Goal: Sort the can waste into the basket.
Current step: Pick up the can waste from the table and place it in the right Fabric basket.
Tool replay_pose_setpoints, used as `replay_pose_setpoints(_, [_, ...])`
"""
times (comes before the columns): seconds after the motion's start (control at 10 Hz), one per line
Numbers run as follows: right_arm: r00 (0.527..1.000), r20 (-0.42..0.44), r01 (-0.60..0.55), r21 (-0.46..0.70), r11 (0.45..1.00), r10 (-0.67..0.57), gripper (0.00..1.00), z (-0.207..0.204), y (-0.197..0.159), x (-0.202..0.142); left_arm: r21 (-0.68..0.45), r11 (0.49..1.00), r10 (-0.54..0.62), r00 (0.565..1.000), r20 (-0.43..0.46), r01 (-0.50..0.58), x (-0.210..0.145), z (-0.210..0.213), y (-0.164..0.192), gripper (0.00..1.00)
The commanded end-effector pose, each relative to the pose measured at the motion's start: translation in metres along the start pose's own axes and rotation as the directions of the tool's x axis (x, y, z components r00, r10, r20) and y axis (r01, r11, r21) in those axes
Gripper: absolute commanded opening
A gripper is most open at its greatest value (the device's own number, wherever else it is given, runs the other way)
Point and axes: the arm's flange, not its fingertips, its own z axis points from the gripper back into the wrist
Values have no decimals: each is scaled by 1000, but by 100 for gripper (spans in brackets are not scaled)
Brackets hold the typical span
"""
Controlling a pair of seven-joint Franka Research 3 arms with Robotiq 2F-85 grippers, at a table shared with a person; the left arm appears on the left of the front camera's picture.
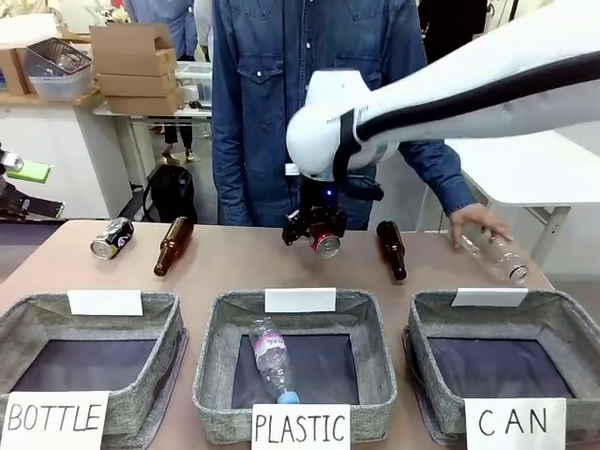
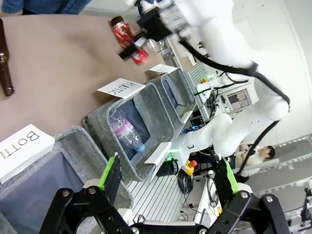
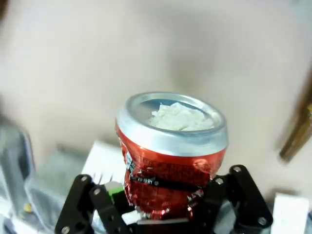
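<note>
Fingers (image 3: 217, 192) of the right gripper (image 1: 320, 234) were clamped on the dented red can (image 3: 170, 161), held low over the table (image 1: 234, 272) behind the PLASTIC basket (image 1: 212, 330), presumably ready to carry to the CAN basket (image 1: 431, 311). The left gripper (image 2: 169, 165) stood wide apart, empty.

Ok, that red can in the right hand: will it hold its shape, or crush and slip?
The red can looks thin-walled: its side is crumpled where the right hand clamps it, so it will probably dent further. The glossy skin may be slippery, though the creases likely help grip. Laid on its side, it could roll.
</note>
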Motion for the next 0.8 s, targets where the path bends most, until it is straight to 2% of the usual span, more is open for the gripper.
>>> replay_pose_setpoints(0.0, [980,-110,-164,16,986,165,0,62,6,-111,-19,1000,-22,1000,13,22,1,-1,-1,100])
replay_pose_setpoints(0.1, [952,-109,-280,83,957,288,0,83,5,-176,-19,1000,-22,1000,13,22,1,-1,-1,100])
replay_pose_setpoints(0.2, [933,-67,-342,139,930,353,0,100,-13,-232,-19,1000,-22,1000,13,22,1,-1,-1,100])
replay_pose_setpoints(0.5, [972,118,-225,230,947,202,0,117,-70,-356,-19,1000,-22,1000,13,22,1,-1,-1,100])
replay_pose_setpoints(0.6, [966,224,-182,228,956,131,0,113,-82,-374,-19,1000,-22,1000,13,22,1,-1,-1,100])
replay_pose_setpoints(0.7, [962,21,-271,209,939,273,0,117,-43,-310,-19,1000,-22,1000,13,22,1,-1,-1,100])
